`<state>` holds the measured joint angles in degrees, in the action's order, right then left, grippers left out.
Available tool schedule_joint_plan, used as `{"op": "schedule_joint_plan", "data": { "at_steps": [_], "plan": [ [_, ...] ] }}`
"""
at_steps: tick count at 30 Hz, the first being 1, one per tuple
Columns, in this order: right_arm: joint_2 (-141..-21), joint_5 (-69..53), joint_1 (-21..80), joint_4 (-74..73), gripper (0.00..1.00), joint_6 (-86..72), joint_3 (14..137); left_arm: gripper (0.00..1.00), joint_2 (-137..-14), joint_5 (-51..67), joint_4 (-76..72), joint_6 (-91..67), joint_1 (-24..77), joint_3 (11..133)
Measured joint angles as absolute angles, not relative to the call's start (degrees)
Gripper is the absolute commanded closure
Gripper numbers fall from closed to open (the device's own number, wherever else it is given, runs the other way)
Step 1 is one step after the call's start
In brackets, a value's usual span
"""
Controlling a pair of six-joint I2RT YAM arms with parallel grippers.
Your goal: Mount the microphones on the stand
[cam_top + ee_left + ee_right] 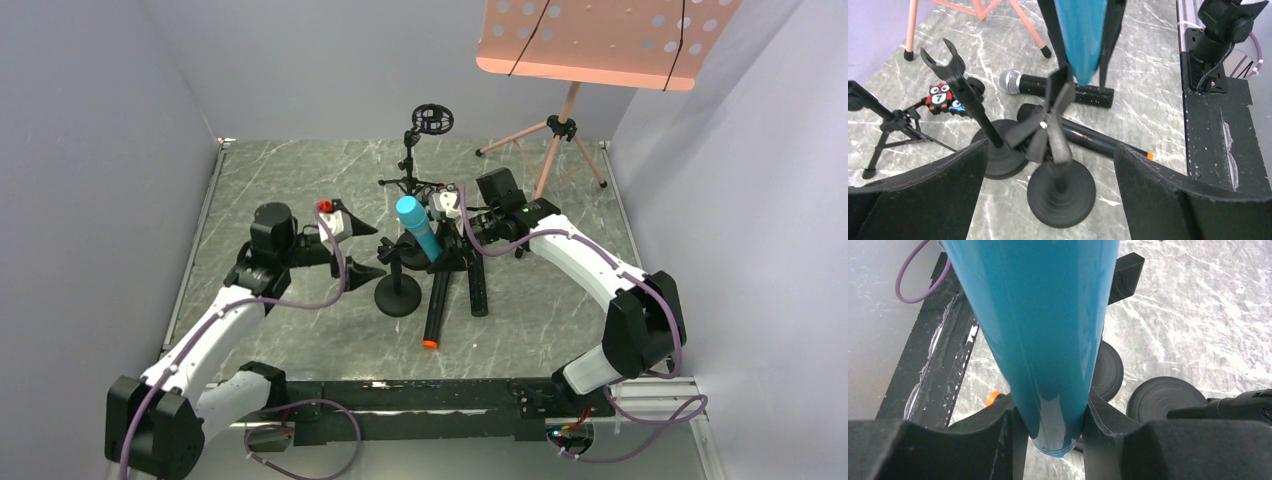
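Note:
My right gripper (1053, 435) is shut on the tapered tail of the light blue microphone (1043, 330), holding it tilted (418, 228) above the black round-base stand (398, 295). In the left wrist view its tail (1083, 40) ends just above that stand's forked clip (1058, 95). My left gripper (1050, 170) stands wide open and holds nothing, with this stand between its fingers (923, 195); it sits to the stand's left (362, 248). The black microphone with an orange end (436, 310) and the silver-mesh microphone (1063, 92) lie on the table.
A second round-base stand (973, 105) with an open clip stands beside the first. A small tripod with a ring mount (430, 120) and a pink music stand (600, 45) are at the back. An owl-printed block (940, 97) lies near the tripod. The black rail (1218, 140) borders the near edge.

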<state>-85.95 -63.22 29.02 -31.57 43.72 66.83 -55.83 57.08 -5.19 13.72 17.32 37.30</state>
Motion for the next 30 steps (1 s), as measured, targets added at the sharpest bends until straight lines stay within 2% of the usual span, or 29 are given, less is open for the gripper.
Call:
{"op": "schedule_joint_plan", "data": {
  "at_steps": [12,18,24,28,30],
  "plan": [
    [-85.9,-63.3,28.6,-31.6,0.96,44.2,66.0,0.09,-68.3,63.5,0.1,19.4,17.2,46.1],
    [-85.9,-63.3,28.6,-31.6,0.96,44.4,66.0,0.25,-70.0,66.2,2.7,20.9,17.2,47.0],
    [-86.0,-63.3,28.6,-31.6,0.96,44.4,66.0,0.37,-71.9,66.7,4.0,21.2,17.2,47.6],
    [-86.3,-63.3,28.6,-31.6,0.96,44.4,66.0,0.54,-71.9,66.5,3.2,20.7,17.2,47.6],
    [-86.3,-63.3,28.6,-31.6,0.96,44.4,66.0,0.60,-71.9,66.1,2.6,20.1,17.3,47.5]
  ]
}}
